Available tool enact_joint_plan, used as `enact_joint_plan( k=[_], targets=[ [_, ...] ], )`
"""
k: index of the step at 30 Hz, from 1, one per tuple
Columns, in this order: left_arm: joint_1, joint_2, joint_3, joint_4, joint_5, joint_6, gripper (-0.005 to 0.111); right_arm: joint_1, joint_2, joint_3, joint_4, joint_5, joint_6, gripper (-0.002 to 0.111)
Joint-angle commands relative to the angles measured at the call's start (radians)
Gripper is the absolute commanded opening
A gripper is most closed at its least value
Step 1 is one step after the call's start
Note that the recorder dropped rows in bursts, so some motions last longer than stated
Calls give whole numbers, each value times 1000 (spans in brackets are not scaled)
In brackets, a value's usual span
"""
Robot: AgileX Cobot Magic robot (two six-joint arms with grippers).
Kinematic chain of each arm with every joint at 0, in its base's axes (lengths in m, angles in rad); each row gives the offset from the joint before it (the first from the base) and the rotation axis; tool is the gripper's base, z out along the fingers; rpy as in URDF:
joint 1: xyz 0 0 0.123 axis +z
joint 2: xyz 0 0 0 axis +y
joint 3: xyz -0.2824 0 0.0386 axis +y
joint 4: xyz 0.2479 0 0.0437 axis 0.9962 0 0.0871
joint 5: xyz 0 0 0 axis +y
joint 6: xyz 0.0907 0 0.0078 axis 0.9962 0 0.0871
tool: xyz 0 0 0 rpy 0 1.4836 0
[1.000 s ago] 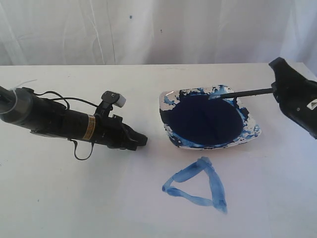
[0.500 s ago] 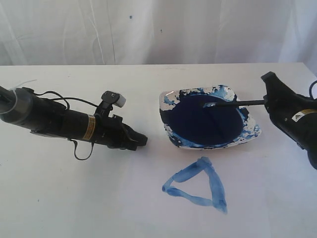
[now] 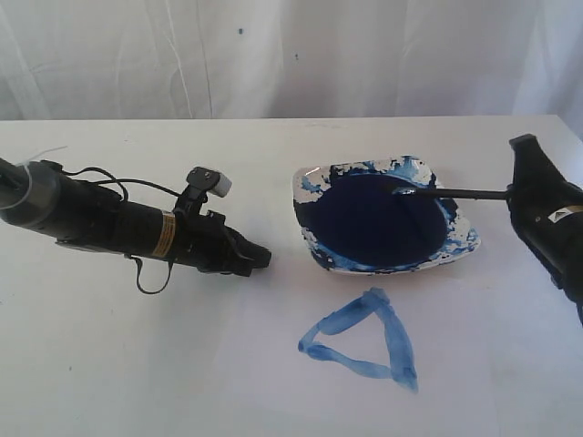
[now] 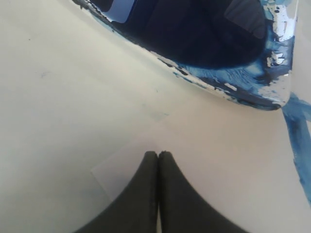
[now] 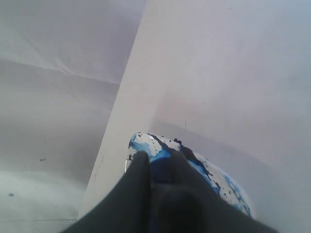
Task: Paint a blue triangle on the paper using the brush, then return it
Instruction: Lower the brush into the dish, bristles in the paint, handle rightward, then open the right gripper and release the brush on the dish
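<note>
Exterior view: brush [image 3: 451, 193] is near-level, with its bristle end over the far side of the paint pool [image 3: 373, 228] in the dish [image 3: 305, 187] and its handle end clamped in the right hand [image 3: 512, 193]. Can't tell if the tip touches paint. The blue triangle [image 3: 393, 341] is closed up on the paper [image 3: 228, 382] just in front of the dish, so painting looks done and I read this as the return step. With the tip over the dish, drips land there, not on the sheet. The idle left hand [image 3: 264, 258] lies beside the dish, clenched on nothing.
</note>
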Motion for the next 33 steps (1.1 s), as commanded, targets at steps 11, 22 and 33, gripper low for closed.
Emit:
enact_joint_plan(
  k=[11,22,33],
  targets=[
    [-3,-2,-1,15,43,1,0,-4,40,2,-26,190,290,0],
    [-3,-2,-1,15,43,1,0,-4,40,2,-26,270,384,14],
    [-3,-2,-1,15,43,1,0,-4,40,2,-26,238,404,39]
  ],
)
